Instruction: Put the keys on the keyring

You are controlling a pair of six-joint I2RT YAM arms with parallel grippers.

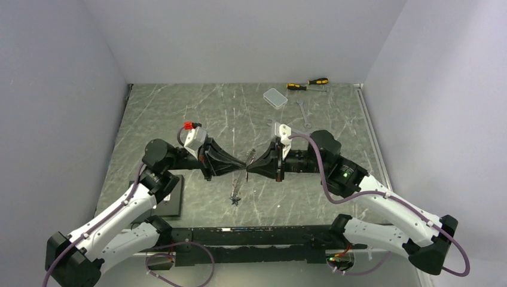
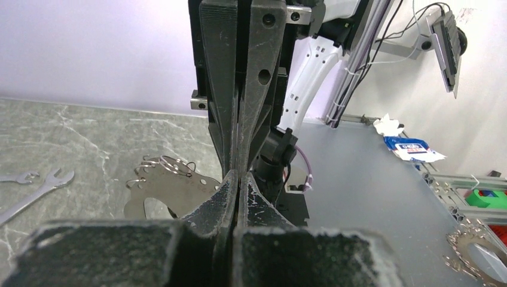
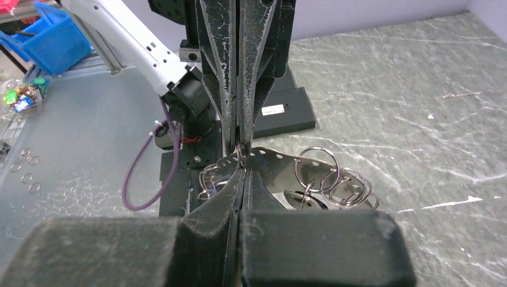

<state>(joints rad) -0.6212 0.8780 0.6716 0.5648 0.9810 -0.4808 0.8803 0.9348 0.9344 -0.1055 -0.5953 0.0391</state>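
threading step, by the look of it. the left gripper and right gripper meet tip to tip. the right fingers are pressed fully together on the near edge of a perforated metal plate. the left fingers, equally closed, seem to nip a small keyring loop at that same edge. spare split rings lie just beside the right fingertips. no key shows clearly. next, probably: prise the loop's coil apart to feed a key through, which needs fine alignment.

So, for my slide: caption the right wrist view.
Left tool and right tool, both shut, meet at a small ring by a perforated metal plate.
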